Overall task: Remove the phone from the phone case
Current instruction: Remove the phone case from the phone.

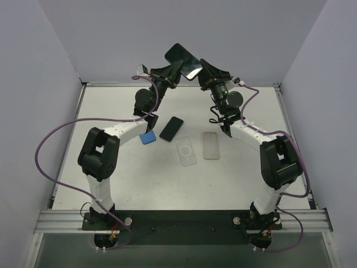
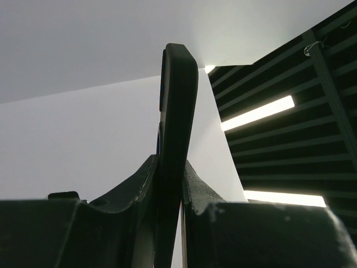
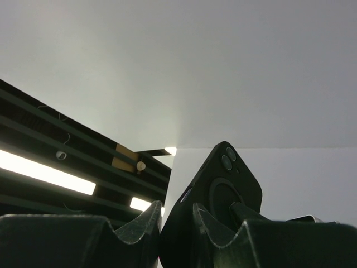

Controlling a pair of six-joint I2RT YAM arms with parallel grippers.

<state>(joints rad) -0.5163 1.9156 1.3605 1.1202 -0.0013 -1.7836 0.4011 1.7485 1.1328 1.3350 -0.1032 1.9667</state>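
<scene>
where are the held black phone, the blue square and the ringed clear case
held black phone (image 1: 183, 60), top external view, its middle
blue square (image 1: 148, 137), top external view, its centre
ringed clear case (image 1: 186, 152), top external view, its middle, inside the ring

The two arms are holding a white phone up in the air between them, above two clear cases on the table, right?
Not white: the phone is black, as the top view shows. The left gripper and right gripper do hold it aloft, above two clear cases on the table.
</scene>
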